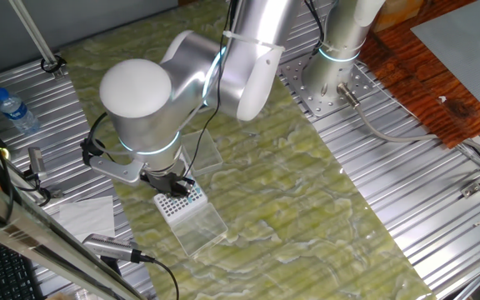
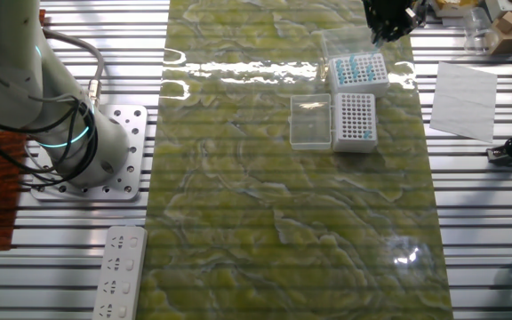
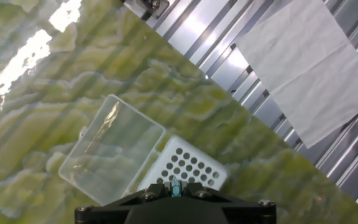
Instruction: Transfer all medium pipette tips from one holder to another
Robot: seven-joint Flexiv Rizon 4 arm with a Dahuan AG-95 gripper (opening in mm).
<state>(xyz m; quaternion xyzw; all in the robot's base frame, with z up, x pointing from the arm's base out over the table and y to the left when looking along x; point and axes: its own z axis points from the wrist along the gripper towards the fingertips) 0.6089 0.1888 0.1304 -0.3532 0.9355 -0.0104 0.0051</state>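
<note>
My gripper (image 3: 175, 190) is shut on one medium pipette tip (image 3: 175, 185) with a light-blue top, held upright between the fingertips. Below and ahead lies a white holder (image 3: 188, 165) whose visible holes are empty, with its clear lid (image 3: 110, 152) open to the left. In the other fixed view, this holder (image 2: 356, 120) carries rows of blue tips, and a second holder (image 2: 358, 71) in front of it holds a few blue tips. My gripper (image 2: 388, 25) hangs high above them. In one fixed view, my gripper (image 1: 173, 183) is just above a white holder (image 1: 176, 205).
A clear lid (image 2: 311, 120) lies beside the near holder, and another (image 2: 340, 40) lies behind the far one. A white paper sheet (image 3: 316, 68) lies on the ribbed metal table to the right. A water bottle (image 1: 15, 110) and a power strip (image 2: 118, 271) sit further off.
</note>
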